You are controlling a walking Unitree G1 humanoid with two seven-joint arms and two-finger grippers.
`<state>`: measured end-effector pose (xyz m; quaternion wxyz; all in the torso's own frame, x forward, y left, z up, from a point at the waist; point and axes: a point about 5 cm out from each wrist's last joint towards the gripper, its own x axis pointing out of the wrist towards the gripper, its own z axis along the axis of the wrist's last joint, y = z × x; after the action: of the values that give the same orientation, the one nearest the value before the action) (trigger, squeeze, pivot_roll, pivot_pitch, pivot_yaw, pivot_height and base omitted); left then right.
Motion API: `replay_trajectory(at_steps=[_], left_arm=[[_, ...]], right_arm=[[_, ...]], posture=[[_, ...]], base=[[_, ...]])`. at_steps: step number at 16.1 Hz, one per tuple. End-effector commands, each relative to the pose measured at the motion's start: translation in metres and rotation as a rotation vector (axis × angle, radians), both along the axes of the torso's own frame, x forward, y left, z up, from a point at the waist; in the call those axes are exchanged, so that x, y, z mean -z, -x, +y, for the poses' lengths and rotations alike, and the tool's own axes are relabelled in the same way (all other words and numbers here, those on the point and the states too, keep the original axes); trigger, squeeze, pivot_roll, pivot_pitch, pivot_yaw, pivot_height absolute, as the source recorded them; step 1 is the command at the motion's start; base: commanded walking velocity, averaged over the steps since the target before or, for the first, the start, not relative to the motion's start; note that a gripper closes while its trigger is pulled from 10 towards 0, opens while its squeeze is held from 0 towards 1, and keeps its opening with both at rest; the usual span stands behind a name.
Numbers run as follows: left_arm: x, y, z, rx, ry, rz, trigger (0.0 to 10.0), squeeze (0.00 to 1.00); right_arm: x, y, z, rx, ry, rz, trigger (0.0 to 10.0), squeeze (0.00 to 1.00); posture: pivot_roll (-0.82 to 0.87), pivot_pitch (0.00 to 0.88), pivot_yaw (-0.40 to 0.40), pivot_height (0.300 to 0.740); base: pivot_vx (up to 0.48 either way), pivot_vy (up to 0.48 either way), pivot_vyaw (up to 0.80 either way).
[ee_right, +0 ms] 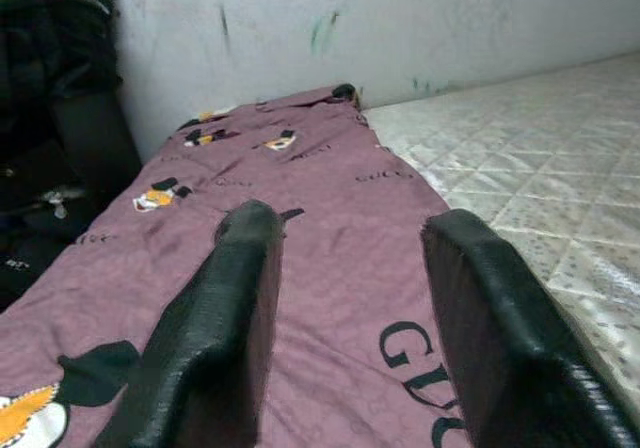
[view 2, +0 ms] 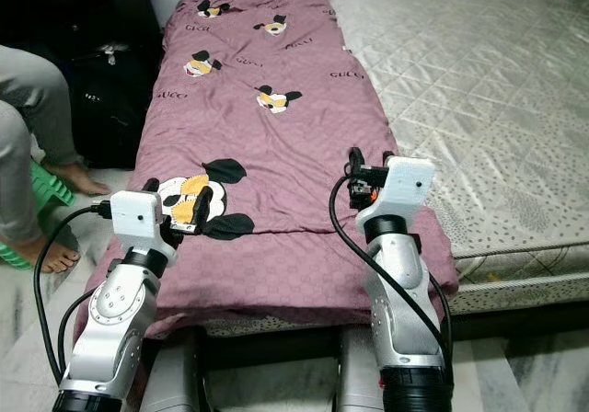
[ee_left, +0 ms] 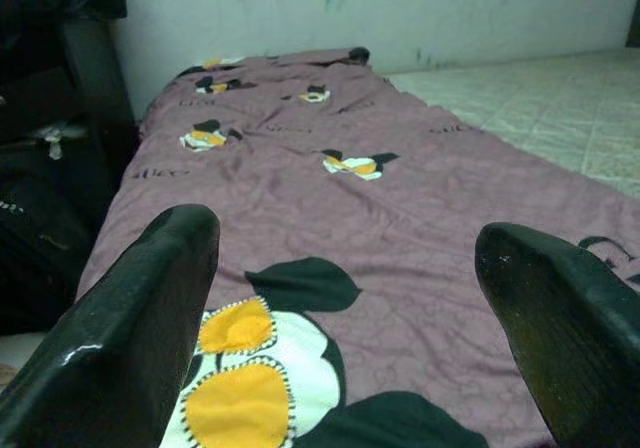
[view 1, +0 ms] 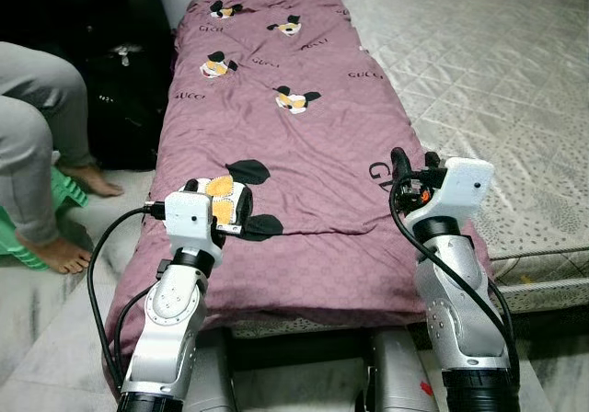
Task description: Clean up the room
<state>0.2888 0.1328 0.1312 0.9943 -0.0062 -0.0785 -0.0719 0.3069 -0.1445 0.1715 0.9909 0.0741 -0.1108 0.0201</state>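
Note:
A mauve blanket [view 1: 276, 145] printed with cartoon mouse faces and black lettering lies spread lengthwise along the left side of a bare mattress [view 1: 497, 72]. Its near edge hangs over the foot of the bed. My left gripper [ee_left: 350, 233] hovers open just above the blanket's near left part, over a large mouse print [view 1: 225, 196], with nothing between its fingers. Above the near right edge of the blanket my right gripper [ee_right: 350, 223] is also open and empty, close to the letters printed there [ee_right: 425, 368].
A person sits at the left, with grey-trousered legs [view 1: 32, 136] and bare feet [view 1: 64, 251] on the floor beside a green plastic thing [view 1: 69, 191]. A black bag [view 1: 124, 90] stands against the bed's left side. A white wall [ee_left: 400, 8] closes the far end.

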Motion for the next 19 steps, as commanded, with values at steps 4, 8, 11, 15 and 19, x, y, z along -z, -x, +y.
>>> replay_trajectory(at_steps=[4, 8, 11, 15, 19], left_arm=[[0.005, 0.005, 0.004, -0.012, -0.012, 0.013, 10.0, 0.00], [0.004, 0.001, 0.004, -0.011, -0.014, 0.008, 10.0, 0.00], [0.004, 0.000, 0.004, -0.014, -0.014, 0.007, 10.0, 0.00], [0.004, 0.000, 0.004, -0.011, -0.015, 0.003, 10.0, 0.00], [0.003, 0.000, 0.005, -0.012, -0.018, 0.003, 10.0, 0.00]], right_arm=[[-0.008, -0.005, -0.005, 0.003, -0.007, -0.026, 10.0, 0.00], [-0.008, -0.006, -0.010, 0.024, -0.006, -0.021, 10.0, 0.00], [-0.009, -0.009, -0.012, 0.029, 0.009, -0.022, 10.0, 0.00], [-0.005, -0.006, -0.013, 0.043, 0.016, -0.010, 10.0, 0.00], [-0.001, -0.006, -0.014, 0.060, 0.017, -0.001, 10.0, 0.00]], posture=[[0.00, 0.054, 0.084, 0.573], [-0.01, 0.056, 0.077, 0.613], [-0.01, 0.052, 0.076, 0.648], [-0.01, 0.041, 0.074, 0.693], [-0.01, 0.035, 0.089, 0.733]], base=[[0.000, 0.000, 0.00], [0.000, 0.000, 0.00], [0.000, 0.000, 0.00], [0.000, 0.000, 0.00], [0.000, 0.000, 0.00]])
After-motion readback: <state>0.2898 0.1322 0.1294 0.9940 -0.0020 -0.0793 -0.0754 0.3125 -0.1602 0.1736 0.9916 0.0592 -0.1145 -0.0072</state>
